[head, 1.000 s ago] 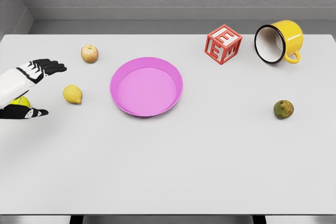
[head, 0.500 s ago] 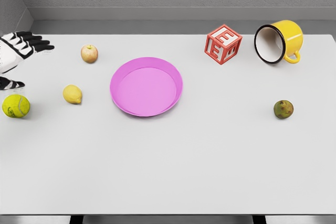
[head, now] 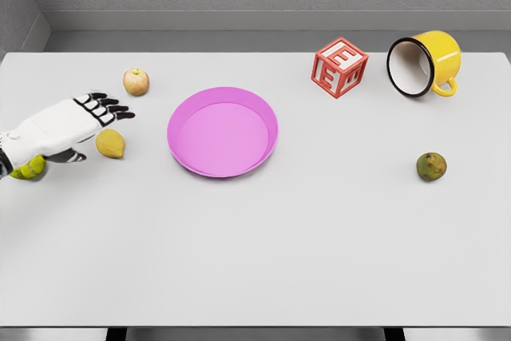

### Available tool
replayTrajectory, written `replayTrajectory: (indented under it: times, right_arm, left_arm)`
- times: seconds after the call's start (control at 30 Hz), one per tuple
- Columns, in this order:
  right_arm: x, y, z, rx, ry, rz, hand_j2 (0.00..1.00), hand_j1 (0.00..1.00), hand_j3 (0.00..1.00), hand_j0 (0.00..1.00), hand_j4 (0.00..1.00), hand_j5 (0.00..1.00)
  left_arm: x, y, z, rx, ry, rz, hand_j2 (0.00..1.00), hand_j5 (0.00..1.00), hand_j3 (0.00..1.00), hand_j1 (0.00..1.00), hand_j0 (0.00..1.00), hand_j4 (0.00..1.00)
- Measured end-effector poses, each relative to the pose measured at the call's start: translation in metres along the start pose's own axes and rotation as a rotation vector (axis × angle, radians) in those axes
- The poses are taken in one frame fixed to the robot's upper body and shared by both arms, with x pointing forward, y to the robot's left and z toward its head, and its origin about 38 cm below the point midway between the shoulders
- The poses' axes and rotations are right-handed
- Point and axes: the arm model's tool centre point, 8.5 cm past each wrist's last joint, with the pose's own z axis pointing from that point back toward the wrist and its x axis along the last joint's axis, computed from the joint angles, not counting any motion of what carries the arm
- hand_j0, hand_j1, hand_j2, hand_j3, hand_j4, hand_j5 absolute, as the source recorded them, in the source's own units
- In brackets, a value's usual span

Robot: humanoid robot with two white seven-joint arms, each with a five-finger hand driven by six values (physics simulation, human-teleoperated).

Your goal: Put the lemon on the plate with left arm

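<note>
table (head: pixel 319 261) w/ left hand (head: pixel 68 127) open beside lemon (head: pixel 111 144), plate (head: pixel 223 132) near.

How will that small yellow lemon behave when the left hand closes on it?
The small yellow lemon looks rounded and smooth, so it may roll across the flat white table if nudged. Its small size suggests it is light; open left hand could knock it away.

A white bench (head: pixel 255 261) carries a lemon (head: pixel 111 144), an apple (head: pixel 136 81), a pink plate (head: pixel 223 132) left of centre, a red letter block (head: pixel 339 67), a tipped yellow mug (head: pixel 425 63), a greenish fruit (head: pixel 431 167) and a tennis ball (head: pixel 30 168) at the left edge.
</note>
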Motion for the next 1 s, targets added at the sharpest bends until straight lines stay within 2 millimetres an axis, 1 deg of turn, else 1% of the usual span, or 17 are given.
replayTrajectory:
  times: [0.07,0.13,0.27,0.3,0.37,0.43,0.53,0.67,0.73,0.8,0.93,1.0]
  right_arm:
    - [0.000,0.000,0.000,0.000,0.000,0.000,1.00,1.00,1.00,1.00,1.00,1.00]
    - [0.000,0.000,0.000,0.000,0.000,0.000,1.00,1.00,1.00,1.00,1.00,1.00]
    - [0.000,0.000,0.000,0.000,0.000,0.000,1.00,1.00,1.00,1.00,1.00,1.00]
    - [0.000,0.000,0.000,0.000,0.000,0.000,1.00,1.00,1.00,1.00,1.00,1.00]
    - [0.000,0.000,0.000,0.000,0.000,0.000,1.00,1.00,1.00,1.00,1.00,1.00]
    - [0.000,0.000,0.000,0.000,0.000,0.000,1.00,1.00,1.00,1.00,1.00,1.00]
    - [0.000,0.000,0.000,0.000,0.000,0.000,1.00,1.00,1.00,1.00,1.00,1.00]
    - [0.000,0.000,0.000,0.000,0.000,0.000,1.00,1.00,1.00,1.00,1.00,1.00]
    - [0.000,0.000,0.000,0.000,0.000,0.000,1.00,1.00,1.00,1.00,1.00,1.00]
    - [0.000,0.000,0.000,0.000,0.000,0.000,1.00,1.00,1.00,1.00,1.00,1.00]
    - [0.000,0.000,0.000,0.000,0.000,0.000,1.00,1.00,1.00,1.00,1.00,1.00]
    - [0.000,0.000,0.000,0.000,0.000,0.000,1.00,1.00,1.00,1.00,1.00,1.00]
  left_arm:
    - [0.002,-0.004,-0.009,-0.010,-0.005,0.006,1.00,1.00,1.00,1.00,1.00,1.00]
    - [0.003,-0.014,-0.017,-0.037,-0.006,0.024,1.00,1.00,1.00,1.00,1.00,1.00]
    - [0.002,-0.028,-0.021,-0.074,0.002,0.053,1.00,1.00,1.00,1.00,1.00,1.00]
    - [0.000,-0.028,-0.022,-0.075,0.006,0.055,0.98,0.98,0.98,0.98,0.98,0.98]
    - [-0.003,-0.029,-0.022,-0.083,0.014,0.056,0.90,0.90,0.90,0.90,0.90,0.90]
    - [-0.006,-0.026,-0.023,-0.081,0.019,0.051,0.88,0.88,0.88,0.88,0.88,0.88]
    - [-0.007,-0.026,-0.023,-0.084,0.020,0.049,0.83,0.83,0.83,0.83,0.83,0.83]
    - [-0.002,-0.029,-0.027,-0.098,0.001,0.042,0.79,0.79,0.79,0.79,0.79,0.79]
    - [0.000,-0.029,-0.028,-0.102,-0.004,0.040,0.75,0.75,0.75,0.75,0.75,0.75]
    - [-0.003,-0.025,-0.029,-0.103,-0.002,0.035,0.75,0.75,0.75,0.75,0.75,0.75]
    - [-0.006,-0.027,-0.025,-0.120,0.006,0.034,0.75,0.75,0.75,0.75,0.75,0.75]
    - [-0.007,-0.028,-0.024,-0.125,0.008,0.033,0.73,0.73,0.73,0.73,0.73,0.73]
